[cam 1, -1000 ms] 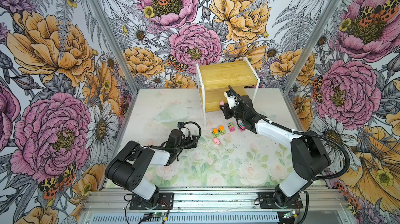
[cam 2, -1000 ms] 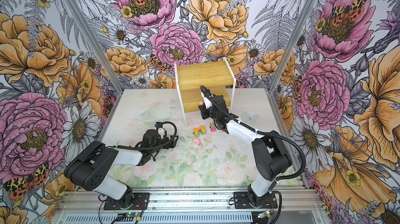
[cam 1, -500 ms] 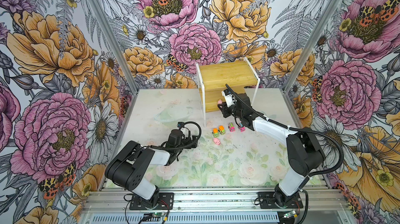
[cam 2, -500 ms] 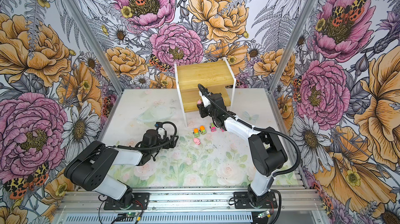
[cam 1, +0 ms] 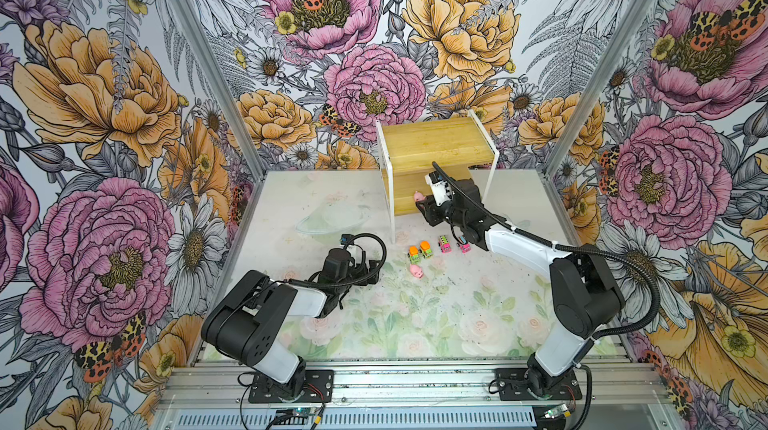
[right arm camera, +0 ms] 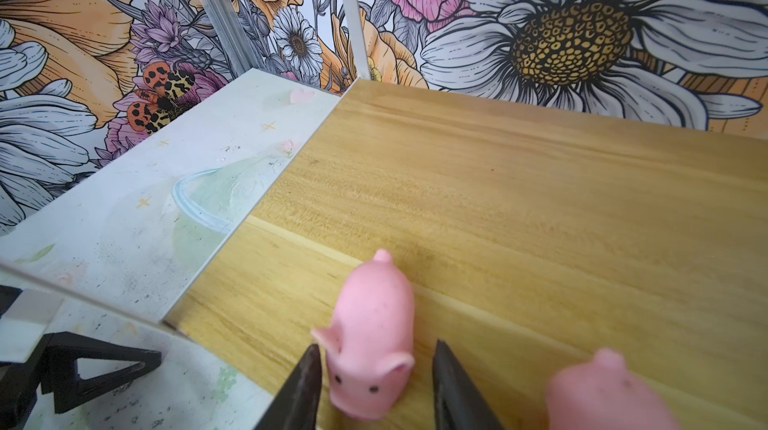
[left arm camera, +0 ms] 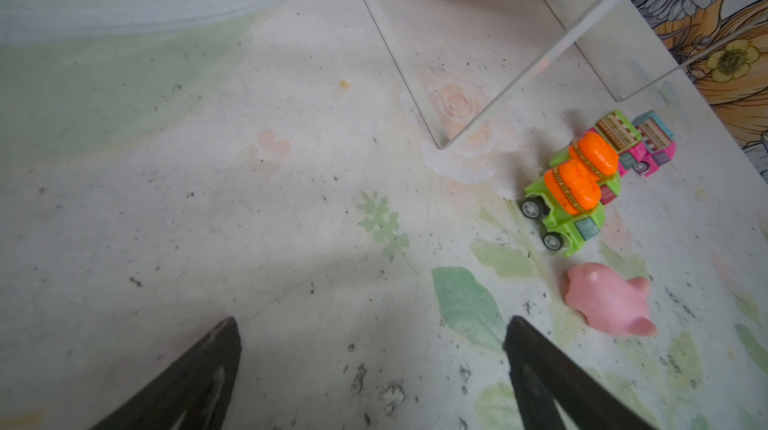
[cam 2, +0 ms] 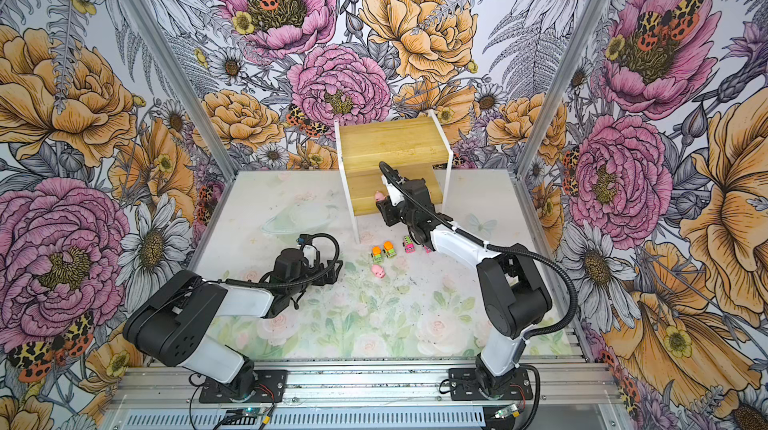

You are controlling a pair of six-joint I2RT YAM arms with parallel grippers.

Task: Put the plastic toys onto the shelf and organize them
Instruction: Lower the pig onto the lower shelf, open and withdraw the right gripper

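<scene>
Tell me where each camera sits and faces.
Top views: high in front, looking down over both arms, table and shelf.
Left wrist: low over the table, facing green trucks and loose pig; open left gripper shows.
Right wrist: over the shelf board, facing shelf pig between open right gripper.
Shared: top views and left wrist show the loose pig.

Left gripper (left arm camera: pixel 372 326), jaws parted over the floral mat (left arm camera: pixel 208 208). Pink pig (left arm camera: pixel 609 299) just beside two green trucks (left arm camera: pixel 575 193); two pink trucks (left arm camera: pixel 638 145) adjoin them, near the shelf frame (left arm camera: pixel 415 87).

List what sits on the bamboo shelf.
A pink toy pig inside the open right pincer, a second pink pig beside it. The arm hides part of the board.
</scene>
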